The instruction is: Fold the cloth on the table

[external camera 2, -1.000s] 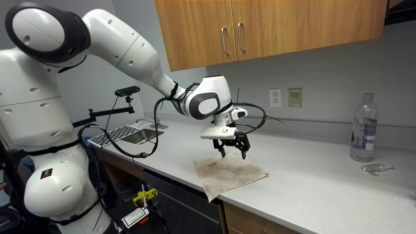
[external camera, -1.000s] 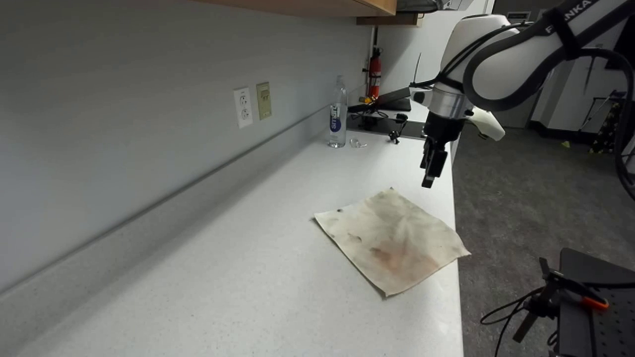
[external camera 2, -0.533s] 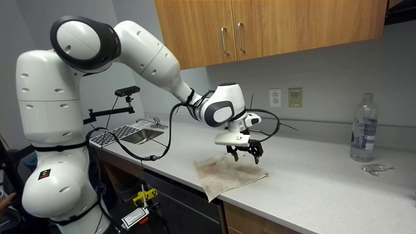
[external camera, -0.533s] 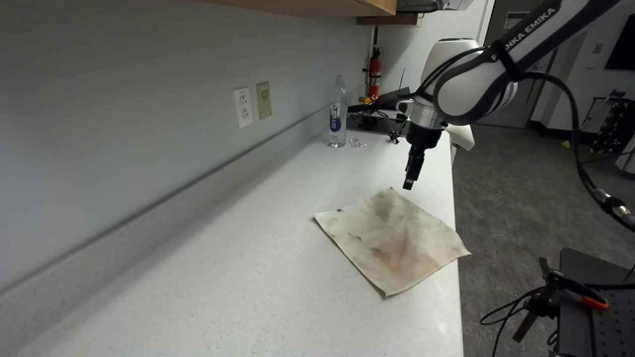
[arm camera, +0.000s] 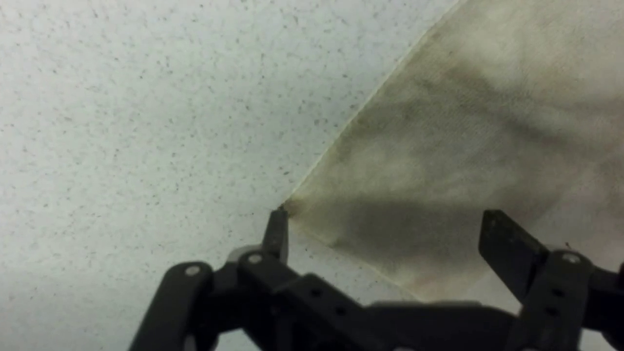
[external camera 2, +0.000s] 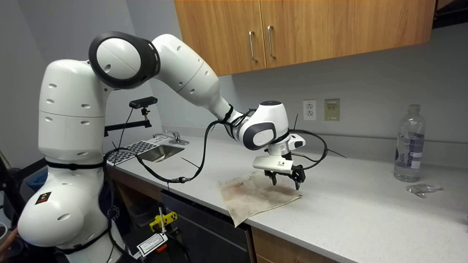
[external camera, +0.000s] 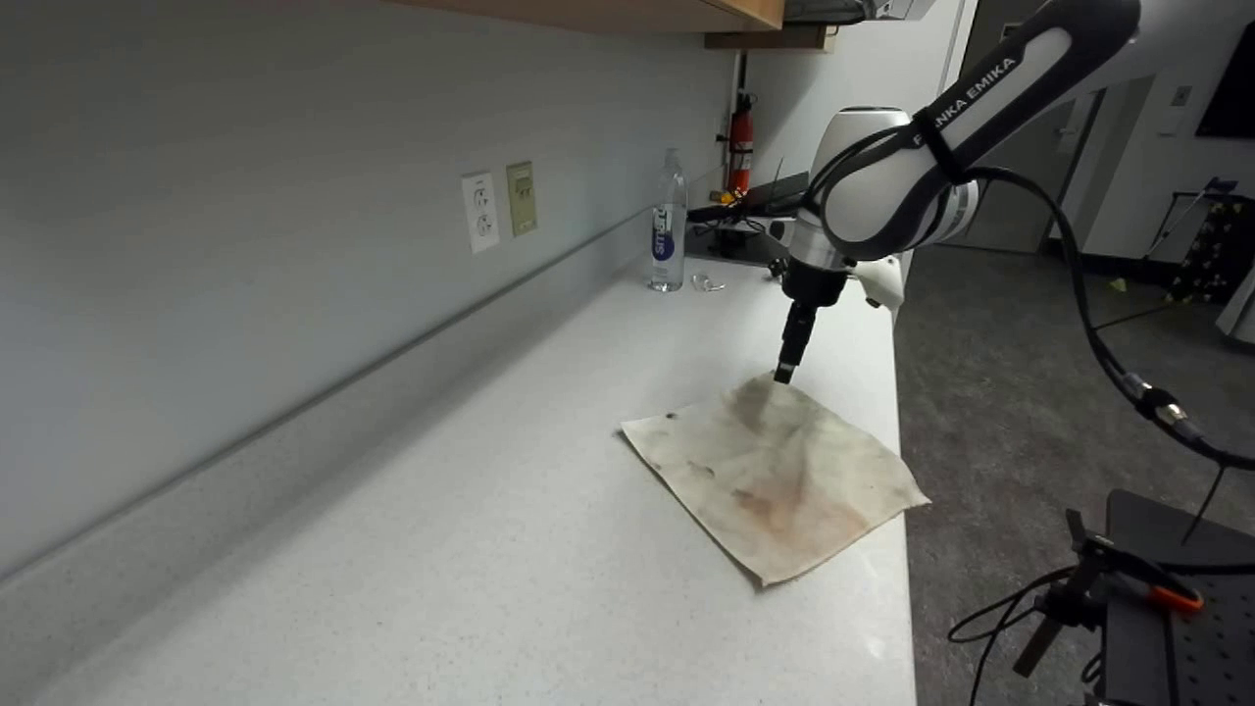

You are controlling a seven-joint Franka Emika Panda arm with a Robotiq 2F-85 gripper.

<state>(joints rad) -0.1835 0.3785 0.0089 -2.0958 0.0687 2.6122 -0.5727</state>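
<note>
Overhanging the front edge of the table point(external camera: 441, 559) at one corner, the cloth point(external camera: 779, 476) lies spread in an exterior view, wide tabletop between it and the wall point(external camera: 294, 245). In an exterior view, the gripper point(external camera 2: 286, 186) hangs over it, jaws apart. In the wrist view, one fingertip point(arm camera: 276, 234) stands at another corner, touch unclear.

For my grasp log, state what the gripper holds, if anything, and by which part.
Nothing is held: the gripper stands open near one corner of the cloth, which lies spread on the table, unclamped.
</note>
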